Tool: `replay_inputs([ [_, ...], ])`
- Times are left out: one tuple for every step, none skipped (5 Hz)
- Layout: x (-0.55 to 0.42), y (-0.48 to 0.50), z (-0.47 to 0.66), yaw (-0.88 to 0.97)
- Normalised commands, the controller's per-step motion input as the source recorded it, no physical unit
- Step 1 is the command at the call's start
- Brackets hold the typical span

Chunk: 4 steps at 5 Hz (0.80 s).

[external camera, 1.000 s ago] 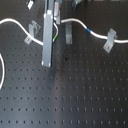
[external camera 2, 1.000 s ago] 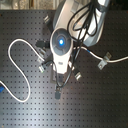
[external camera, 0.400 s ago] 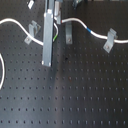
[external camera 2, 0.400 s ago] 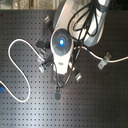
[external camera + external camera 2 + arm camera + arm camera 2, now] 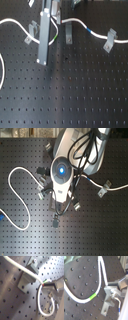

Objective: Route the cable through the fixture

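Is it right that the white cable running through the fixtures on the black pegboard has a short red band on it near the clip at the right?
Not quite. The band on the cable is blue, not red; the first exterior view shows it just before the fixture at the first exterior view's right. The rest holds: white cable, black pegboard.

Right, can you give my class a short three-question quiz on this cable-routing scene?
1. True or false: in the first exterior view, the white cable carries a blue band.
2. The cable lies on: A) a wooden table, B) a black perforated board, C) a cloth.
3. Fill in: in the second exterior view, the light glowing on the arm is ___.
Key: 1 true; 2 B; 3 blue.
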Motion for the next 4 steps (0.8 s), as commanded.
replay_inputs([
  [0.039,0.154,0.12,0.34],
  [0.252,-0.083,0.19,0.19],
  [0.306,-0.208,0.29,0.18],
  [0.191,-0.267,0.28,0.29],
])
